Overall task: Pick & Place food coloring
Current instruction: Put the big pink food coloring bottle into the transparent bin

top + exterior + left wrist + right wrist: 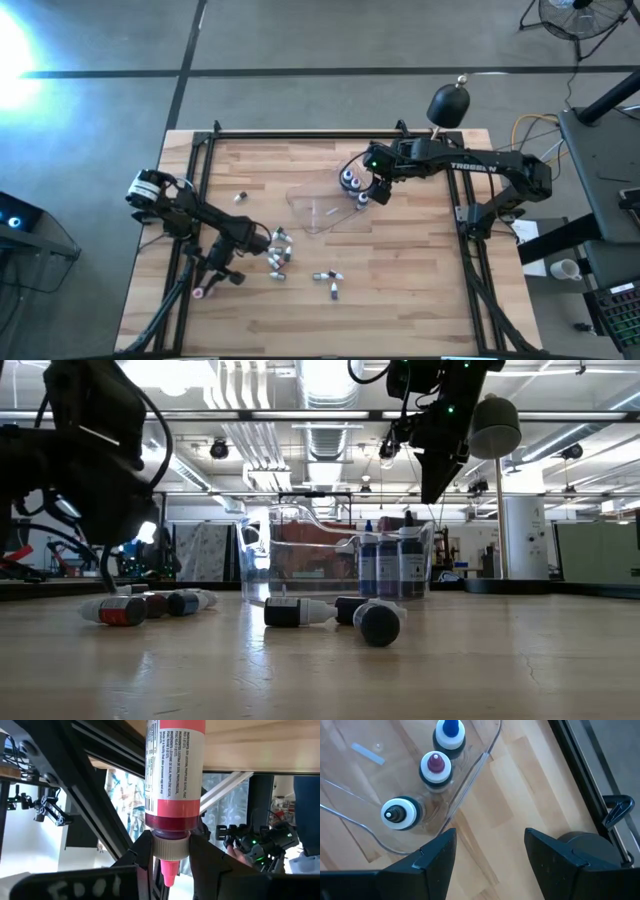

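Note:
A red food coloring bottle (pixel 174 765) with a cream cap and pink tip sits in my left gripper (pixel 170 857) near the table's left near corner (pixel 200 291), by the black frame rail. Several more small bottles lie on their sides mid-table (pixel 279 248) (pixel 327 279) (pixel 300 611), and one lies apart (pixel 240 197). Three bottles (pixel 436 766) stand upright in a corner of the clear tray (pixel 318 214). My right gripper (pixel 490 855) hovers open over the wood just outside that corner (pixel 372 190), holding nothing. My left gripper pinches the red bottle at its cream cap (pixel 170 845), one finger (pixel 141 857) on each side. The fingers come in level and lie across the bottle. It is upright, pink tip (pixel 168 875) up and body hanging below the fingers. Its base is out of frame.
A black domed lamp (pixel 448 103) stands at the table's far edge behind my right arm. Black frame rails (pixel 196 200) run along the table's left and right sides. Bare wood lies near the table's near edge (pixel 400 310).

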Controlling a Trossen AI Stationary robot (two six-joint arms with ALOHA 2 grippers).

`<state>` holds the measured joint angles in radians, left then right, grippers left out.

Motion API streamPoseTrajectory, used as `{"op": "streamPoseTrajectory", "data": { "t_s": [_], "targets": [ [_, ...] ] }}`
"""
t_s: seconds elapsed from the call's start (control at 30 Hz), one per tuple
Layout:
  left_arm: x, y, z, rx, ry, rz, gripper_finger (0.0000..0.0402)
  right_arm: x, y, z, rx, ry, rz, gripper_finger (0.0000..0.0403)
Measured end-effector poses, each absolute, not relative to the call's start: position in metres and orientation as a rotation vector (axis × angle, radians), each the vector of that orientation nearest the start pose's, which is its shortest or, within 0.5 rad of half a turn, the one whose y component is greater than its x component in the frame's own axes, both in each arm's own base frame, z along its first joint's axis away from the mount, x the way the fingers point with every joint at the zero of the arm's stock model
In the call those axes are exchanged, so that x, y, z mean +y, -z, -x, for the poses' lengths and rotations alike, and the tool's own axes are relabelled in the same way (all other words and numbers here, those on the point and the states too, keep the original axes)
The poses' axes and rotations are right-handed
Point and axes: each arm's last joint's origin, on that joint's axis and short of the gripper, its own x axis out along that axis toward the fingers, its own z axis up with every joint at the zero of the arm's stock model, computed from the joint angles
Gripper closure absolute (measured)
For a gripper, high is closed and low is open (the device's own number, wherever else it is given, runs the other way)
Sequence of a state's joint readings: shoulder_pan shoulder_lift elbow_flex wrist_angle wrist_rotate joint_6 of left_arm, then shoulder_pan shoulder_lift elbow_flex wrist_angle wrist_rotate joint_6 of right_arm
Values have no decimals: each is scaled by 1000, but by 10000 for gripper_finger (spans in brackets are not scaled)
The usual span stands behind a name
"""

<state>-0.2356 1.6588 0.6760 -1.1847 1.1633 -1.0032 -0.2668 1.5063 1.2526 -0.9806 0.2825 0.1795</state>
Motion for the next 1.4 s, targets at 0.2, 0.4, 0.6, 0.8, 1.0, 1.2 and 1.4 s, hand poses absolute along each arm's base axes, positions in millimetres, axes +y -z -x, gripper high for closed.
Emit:
{"op": "streamPoseTrajectory", "data": {
  "t_s": [0.2,0.4,0.6,0.8,1.0,1.2,1.4],
  "targets": [
    [-68,-126,-167,2455,-339,1519,341,-83,-273,-275,1201,588,-142,174],
    [-67,-126,-167,2451,-310,1513,341,-84,-274,-275,1198,581,-134,174],
    [-68,-126,-168,2445,-283,1505,310,-84,-274,-276,1191,575,-124,174],
    [-68,-126,-168,2438,-274,1498,279,-84,-274,-276,1187,575,-124,174],
    [-68,-125,-169,2432,-272,1488,276,-84,-274,-276,1185,573,-121,174],
    [-68,-127,-171,2418,-251,1459,275,-84,-274,-277,1185,571,-123,174],
    [-67,-130,-177,2381,-260,1363,275,-84,-274,-277,1181,571,-123,174]
  ]
}}
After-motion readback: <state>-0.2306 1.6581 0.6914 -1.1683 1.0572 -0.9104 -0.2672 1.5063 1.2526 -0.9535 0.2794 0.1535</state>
